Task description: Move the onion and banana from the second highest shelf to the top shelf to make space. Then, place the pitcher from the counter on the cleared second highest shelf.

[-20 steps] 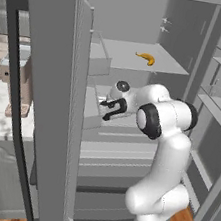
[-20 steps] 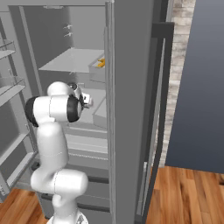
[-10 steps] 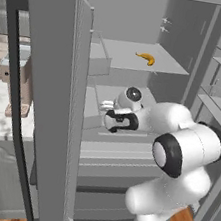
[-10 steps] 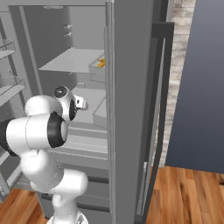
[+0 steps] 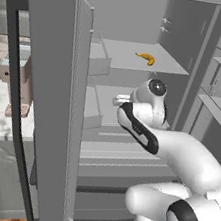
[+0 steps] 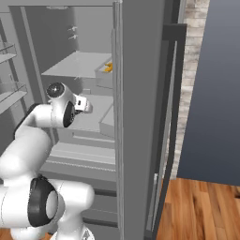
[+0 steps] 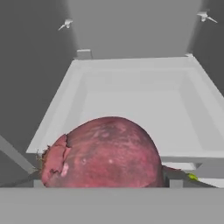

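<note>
Gripper is closed around the onion, while the banana is lying on the top shelf.

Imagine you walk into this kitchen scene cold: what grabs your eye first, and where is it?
The dark-red onion looms largest, bulging at the bottom of the hand view, right in front of the gripper and before a pale shelf. Next comes the yellow banana, lying alone on a light-grey shelf inside the open fridge. Below it, the white arm reaches into the fridge.
</note>
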Motion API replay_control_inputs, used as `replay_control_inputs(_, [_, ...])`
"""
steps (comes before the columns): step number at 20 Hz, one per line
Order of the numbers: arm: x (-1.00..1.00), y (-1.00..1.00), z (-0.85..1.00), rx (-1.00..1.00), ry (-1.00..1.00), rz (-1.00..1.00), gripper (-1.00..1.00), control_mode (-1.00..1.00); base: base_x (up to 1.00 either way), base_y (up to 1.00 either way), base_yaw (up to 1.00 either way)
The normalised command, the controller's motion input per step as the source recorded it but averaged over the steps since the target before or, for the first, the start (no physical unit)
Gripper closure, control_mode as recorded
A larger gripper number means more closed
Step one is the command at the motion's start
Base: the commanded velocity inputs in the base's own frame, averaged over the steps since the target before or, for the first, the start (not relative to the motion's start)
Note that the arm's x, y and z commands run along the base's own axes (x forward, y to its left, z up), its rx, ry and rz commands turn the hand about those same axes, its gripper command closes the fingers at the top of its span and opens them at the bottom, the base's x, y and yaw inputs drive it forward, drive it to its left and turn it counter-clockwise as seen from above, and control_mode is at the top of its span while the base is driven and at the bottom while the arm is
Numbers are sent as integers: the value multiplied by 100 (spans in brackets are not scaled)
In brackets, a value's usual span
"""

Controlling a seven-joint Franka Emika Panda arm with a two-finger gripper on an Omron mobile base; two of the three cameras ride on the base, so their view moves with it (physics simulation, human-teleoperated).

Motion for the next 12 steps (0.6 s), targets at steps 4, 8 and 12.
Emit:
replay_control_inputs(4, [-66,-1,96,0,-8,0,100,-100,0,0,0])
replay_control_inputs(8, [-33,0,96,-2,-11,0,100,-100,0,0,0])
replay_control_inputs(12, [0,0,89,-1,-13,0,100,-100,0,0,0])
